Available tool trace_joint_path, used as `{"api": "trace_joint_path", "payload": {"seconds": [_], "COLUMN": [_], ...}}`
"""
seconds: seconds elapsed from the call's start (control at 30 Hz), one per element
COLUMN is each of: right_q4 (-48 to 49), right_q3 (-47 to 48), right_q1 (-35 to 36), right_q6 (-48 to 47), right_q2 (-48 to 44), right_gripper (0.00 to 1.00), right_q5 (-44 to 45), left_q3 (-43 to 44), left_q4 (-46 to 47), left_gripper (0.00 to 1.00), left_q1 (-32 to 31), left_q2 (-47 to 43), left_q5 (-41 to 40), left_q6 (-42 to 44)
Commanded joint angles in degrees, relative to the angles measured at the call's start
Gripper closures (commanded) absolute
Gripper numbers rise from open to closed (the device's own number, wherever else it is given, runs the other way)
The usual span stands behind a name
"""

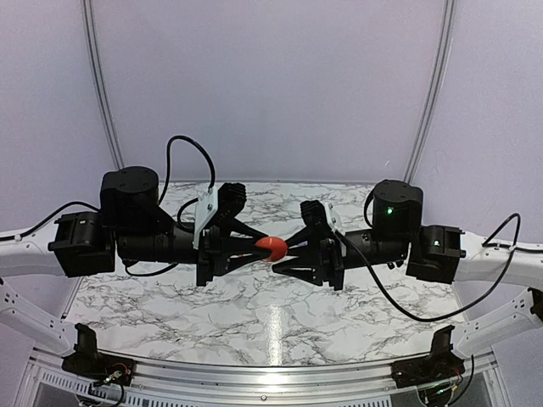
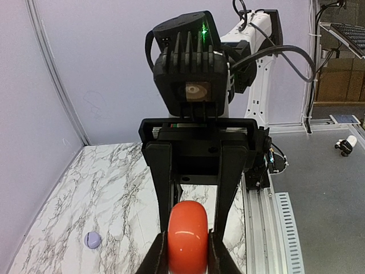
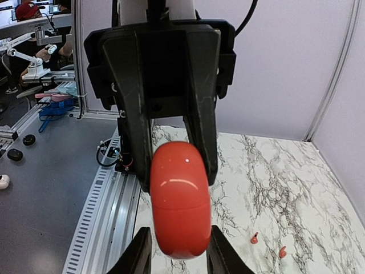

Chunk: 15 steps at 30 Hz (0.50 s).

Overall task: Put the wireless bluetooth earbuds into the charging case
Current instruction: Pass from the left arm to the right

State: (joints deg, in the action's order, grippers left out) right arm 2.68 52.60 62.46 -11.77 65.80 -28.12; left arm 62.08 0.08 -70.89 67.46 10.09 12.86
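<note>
Glossy red chg. case (image 3: pixel 179 200); 2 tiny earbuds (image 3: pixel 254 238)

Red charging case (image 3: pixel 179 200) and earbuds (image 3: pixel 254 238), black fingers (image 3: pixel 138 254), grey-veined white table (image 1: pixel 212 314).

Case (image 1: pixel 271 248): left end partly covered by left gripper (image 2: pixel 188 257) in top view; lower edge cropped in left wrist view. Fingers' lower parts cropped in both wrist views. Earbuds (image 3: pixel 254 238): too small for detail. Purple item (image 2: pixel 92 240): unidentifiable.
</note>
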Motion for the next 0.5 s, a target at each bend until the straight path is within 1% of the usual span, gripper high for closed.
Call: {"api": "trace_joint_path", "payload": {"seconds": [0.0,0.17,0.3,0.47], "right_q4": [1.86,2.48,2.82,2.95], "right_q3": [0.58,0.21,-0.12,-0.07], "right_q1": [0.30,0.34,0.30,0.30], "right_q6": [1.34,2.00,2.08,2.15], "right_q2": [0.03,-0.07,-0.14,-0.23], "right_gripper": [0.63,0.62,0.65,0.63], "right_q5": [-0.71,-0.13,-0.06,-0.13], "left_q3": [-0.12,-0.12,-0.12,0.05], "left_q4": [2.03,2.03,2.03,1.51], "left_gripper": [0.92,0.93,0.93,0.93], "left_q1": [-0.21,-0.21,-0.21,-0.21], "left_q2": [0.27,0.57,0.57,0.74], "left_q5": [0.99,1.25,1.38,1.25], "left_q6": [0.24,0.32,0.46,1.02]}}
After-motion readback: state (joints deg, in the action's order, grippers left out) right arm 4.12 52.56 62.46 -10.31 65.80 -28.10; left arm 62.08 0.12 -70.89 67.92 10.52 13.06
